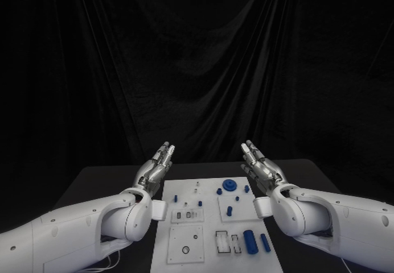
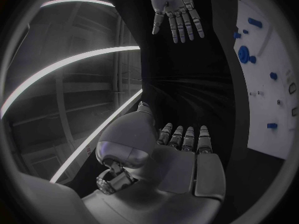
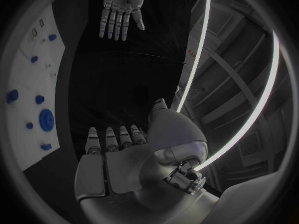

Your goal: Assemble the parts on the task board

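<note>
The white task board (image 1: 182, 227) lies in the middle of the black table, between my two arms. Several blue parts sit on it: a round disc (image 1: 229, 184) near the far end, a small upright peg (image 1: 229, 210) in the middle, and two long cylinders (image 1: 250, 242) near the front right. My left hand (image 1: 157, 163) is raised above the board's far left corner, fingers straight and apart, holding nothing. My right hand (image 1: 260, 163) mirrors it above the far right corner, also empty. The left wrist view shows the board (image 2: 264, 79), my left hand (image 2: 181, 149) and the right hand (image 2: 177, 10); the right wrist view shows the board (image 3: 31, 84), my right hand (image 3: 124, 154) and the left hand (image 3: 121, 10).
The black table (image 1: 98, 179) extends on both sides of the board, and a black curtain hangs behind it. Rectangular cut-outs (image 1: 228, 242) and a small ring (image 1: 185, 250) mark the near end of the board.
</note>
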`<state>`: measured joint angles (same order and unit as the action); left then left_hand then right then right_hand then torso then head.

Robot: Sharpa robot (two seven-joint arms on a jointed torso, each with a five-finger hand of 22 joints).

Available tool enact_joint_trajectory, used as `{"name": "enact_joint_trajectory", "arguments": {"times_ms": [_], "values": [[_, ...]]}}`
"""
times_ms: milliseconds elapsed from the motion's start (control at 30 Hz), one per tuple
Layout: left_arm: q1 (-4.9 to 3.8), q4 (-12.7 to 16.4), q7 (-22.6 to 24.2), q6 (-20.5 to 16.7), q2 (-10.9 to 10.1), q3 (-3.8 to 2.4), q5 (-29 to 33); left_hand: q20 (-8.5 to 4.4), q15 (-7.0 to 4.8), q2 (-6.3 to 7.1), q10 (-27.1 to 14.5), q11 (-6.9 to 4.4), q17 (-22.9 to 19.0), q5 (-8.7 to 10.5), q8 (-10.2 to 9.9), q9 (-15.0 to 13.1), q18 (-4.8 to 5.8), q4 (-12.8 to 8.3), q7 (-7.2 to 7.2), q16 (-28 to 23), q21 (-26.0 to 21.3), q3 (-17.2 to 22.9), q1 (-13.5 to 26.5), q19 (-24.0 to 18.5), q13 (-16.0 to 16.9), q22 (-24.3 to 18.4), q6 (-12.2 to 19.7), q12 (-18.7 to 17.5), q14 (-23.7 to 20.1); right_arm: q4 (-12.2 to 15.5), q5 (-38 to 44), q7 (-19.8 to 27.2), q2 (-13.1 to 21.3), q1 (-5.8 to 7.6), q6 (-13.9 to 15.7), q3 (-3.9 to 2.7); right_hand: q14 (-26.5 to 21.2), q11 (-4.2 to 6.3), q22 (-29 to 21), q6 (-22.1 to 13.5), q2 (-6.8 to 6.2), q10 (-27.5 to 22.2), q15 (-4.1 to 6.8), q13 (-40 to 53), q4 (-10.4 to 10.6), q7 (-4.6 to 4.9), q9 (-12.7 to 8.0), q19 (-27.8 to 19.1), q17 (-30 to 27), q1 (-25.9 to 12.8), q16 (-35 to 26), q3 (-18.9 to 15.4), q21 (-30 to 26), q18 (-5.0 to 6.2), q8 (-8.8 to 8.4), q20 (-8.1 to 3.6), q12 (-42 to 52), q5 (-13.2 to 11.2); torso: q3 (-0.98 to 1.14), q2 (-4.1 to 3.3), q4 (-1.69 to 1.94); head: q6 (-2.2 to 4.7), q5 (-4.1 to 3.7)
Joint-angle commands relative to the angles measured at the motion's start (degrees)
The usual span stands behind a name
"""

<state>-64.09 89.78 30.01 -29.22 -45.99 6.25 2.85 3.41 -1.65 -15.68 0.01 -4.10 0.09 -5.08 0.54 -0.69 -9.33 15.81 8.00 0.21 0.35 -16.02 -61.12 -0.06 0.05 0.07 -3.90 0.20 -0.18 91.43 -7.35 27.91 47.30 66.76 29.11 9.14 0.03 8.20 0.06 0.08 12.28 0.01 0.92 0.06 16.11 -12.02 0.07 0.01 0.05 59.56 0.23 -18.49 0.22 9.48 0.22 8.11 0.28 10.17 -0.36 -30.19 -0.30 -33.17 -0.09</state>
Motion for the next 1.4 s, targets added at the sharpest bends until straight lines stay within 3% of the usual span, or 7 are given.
{"name": "enact_joint_trajectory", "arguments": {"times_ms": [33,500,633,667,767,867,1400], "values": [[-1.01,0.2,3.4,13.6,-0.2,0.90,3.1,0.97,-0.74,-0.38,0.0,-0.31,-0.1,-0.73,0.3,-0.2,-0.87,0.8,-0.16,-0.2,-0.4,-0.6,-3.6,0.1,0.0,-0.1,-0.9,-0.2,0.2,0.5,-6.4,-3.0,0.6,1.36,-13.3,1.23,0.0,0.10,-0.1,0.6,0.12,0.0,-0.36,-0.1,0.5,1.01,0.1,0.0,-0.1,3.0,-0.2,-0.8,-0.2,0.64,-0.03,1.50,-0.3,0.8,-0.02,0.01,0.00,0.00,0.01],[-4.26,0.3,6.2,32.4,-1.1,5.59,7.0,7.88,6.92,-0.91,2.2,2.86,0.3,-1.30,1.5,-1.2,-0.89,0.9,-7.56,0.3,1.4,-1.2,-4.9,2.1,0.7,0.9,-8.5,0.5,1.0,1.3,-11.2,-4.9,1.7,4.16,-23.3,4.91,0.0,-3.84,-0.1,4.1,-0.65,0.0,-4.45,-0.1,0.5,6.30,0.9,0.0,-0.1,6.1,-0.2,0.5,-0.2,0.91,1.36,5.73,-0.3,1.1,-0.02,0.01,0.00,0.00,0.01],[-4.42,0.3,6.4,33.4,-1.2,5.83,7.2,8.42,7.35,-0.91,4.3,4.21,0.6,-2.51,1.8,-1.3,-0.97,0.9,-8.76,0.8,2.0,-0.1,-5.5,2.8,1.3,1.2,-11.1,0.9,2.3,1.3,-11.2,-4.9,1.7,4.16,-23.3,4.91,0.3,-7.43,1.1,8.7,-0.75,0.8,-7.55,0.7,0.2,11.70,1.8,2.5,0.2,9.9,0.2,1.4,1.5,0.92,3.62,8.28,1.9,4.2,-0.02,0.01,0.00,0.00,0.01],[-4.41,-1.1,11.0,36.9,-3.7,5.83,-1.5,8.47,7.39,-0.84,4.6,4.30,0.7,-2.94,1.8,-1.4,-0.98,0.9,-8.66,0.9,2.1,0.0,-5.9,2.9,1.4,1.2,-11.3,0.9,2.5,1.0,-3.1,-3.4,6.6,4.18,-32.7,4.99,0.6,-7.64,1.2,9.4,-0.70,0.9,-7.73,0.8,0.0,12.17,1.9,3.0,0.4,10.8,0.5,1.6,1.8,0.91,4.09,8.38,2.4,5.2,-0.20,-1.40,0.38,-7.22,1.12],[-4.42,-0.6,11.5,37.0,-4.6,5.83,-1.9,8.76,7.73,-0.78,5.9,4.98,0.8,-6.15,1.6,-1.3,-0.95,0.8,-8.06,1.0,2.3,0.5,-7.9,3.3,1.8,1.2,-11.8,1.0,3.1,1.0,-2.1,-4.0,7.1,4.55,-33.2,4.99,8.6,-12.36,3.2,15.3,-1.32,4.5,-10.43,2.4,-3.1,14.05,2.9,12.1,3.0,18.6,6.0,3.4,6.2,0.50,8.03,8.98,10.2,14.7,-0.13,-1.71,0.56,-8.11,1.07],[-4.42,-0.2,12.3,36.5,-5.7,5.83,-3.4,9.23,8.07,-0.93,10.0,6.69,1.1,-23.84,2.7,-2.1,-0.96,-5.1,-9.56,1.4,2.4,6.7,-18.0,3.7,3.2,1.2,-17.5,1.9,4.6,0.7,-0.6,-4.9,7.3,5.23,-34.0,4.99,13.6,-14.47,3.7,15.8,-1.73,5.2,-12.02,2.5,-1.8,14.22,2.9,17.0,4.1,19.0,8.7,2.7,8.1,-0.62,9.03,8.81,13.4,14.0,-0.11,-2.09,1.12,-8.71,0.99],[-4.68,3.3,14.0,33.0,-12.7,5.71,-6.3,9.46,8.09,0.30,13.3,8.61,1.9,-28.52,2.7,-2.3,-1.04,-7.3,-8.32,2.5,2.7,10.5,-19.1,4.6,4.1,1.3,-18.7,5.2,8.0,-0.8,26.9,-15.4,6.9,15.10,-21.2,5.00,45.4,-19.80,9.8,29.0,-4.19,20.3,-8.77,4.8,-13.9,18.09,5.8,53.9,11.2,34.7,30.2,7.0,25.2,0.83,21.31,4.73,37.2,20.5,-0.12,-5.93,2.52,-11.50,0.08]]}}
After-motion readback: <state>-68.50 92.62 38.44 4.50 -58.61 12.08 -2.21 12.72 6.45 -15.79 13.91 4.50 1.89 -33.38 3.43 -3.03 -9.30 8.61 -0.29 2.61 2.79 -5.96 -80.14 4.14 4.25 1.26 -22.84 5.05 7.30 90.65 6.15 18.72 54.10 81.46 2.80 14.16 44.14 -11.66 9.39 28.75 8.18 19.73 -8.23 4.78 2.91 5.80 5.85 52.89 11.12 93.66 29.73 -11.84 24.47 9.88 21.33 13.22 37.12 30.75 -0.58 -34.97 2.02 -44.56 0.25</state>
